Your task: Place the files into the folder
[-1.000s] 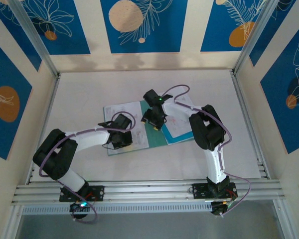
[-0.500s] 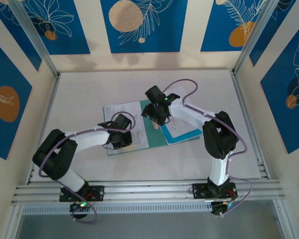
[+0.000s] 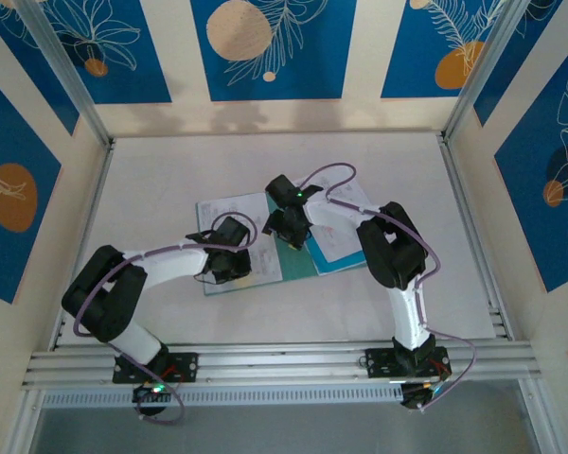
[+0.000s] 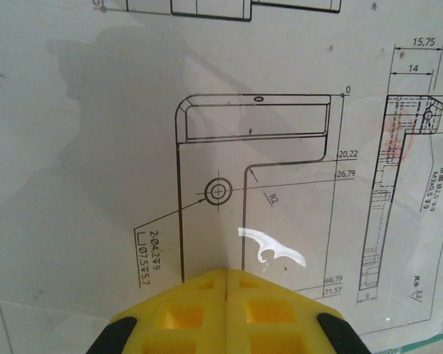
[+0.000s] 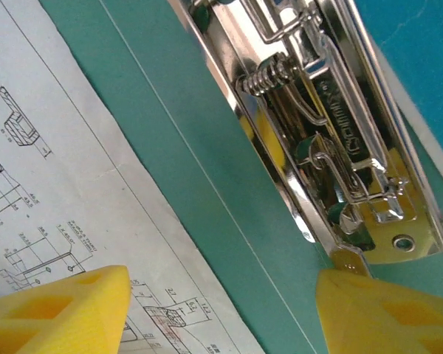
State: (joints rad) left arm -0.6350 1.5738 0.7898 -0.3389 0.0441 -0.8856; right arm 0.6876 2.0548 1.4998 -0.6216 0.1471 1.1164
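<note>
The folder (image 3: 296,253) lies open on the bench, its chrome spring clip (image 5: 317,125) running along the inner card. Left of the clip, 1 white drawing sheet (image 4: 96,184) already rests flat on the teal card. Right of the clip, more of the files (image 3: 336,238) lie loose, with a light-blue sheet (image 3: 348,262) edging out beneath them.

The left claw (image 4: 227,276) is pressed together, its tip on or just above the sheet left of the clip and apparently pinning it. The right claw (image 5: 221,310) is spread wide and holds nothing, straddling the white sheet's edge beside the clip's near end.

The sheets look thin, light and limp, likely to skate over smooth card and buckle if pushed. A free corner or an overhanging edge is probably the best hold. The clip looks stiff and sprung, so its lever would need a firm lift.
</note>
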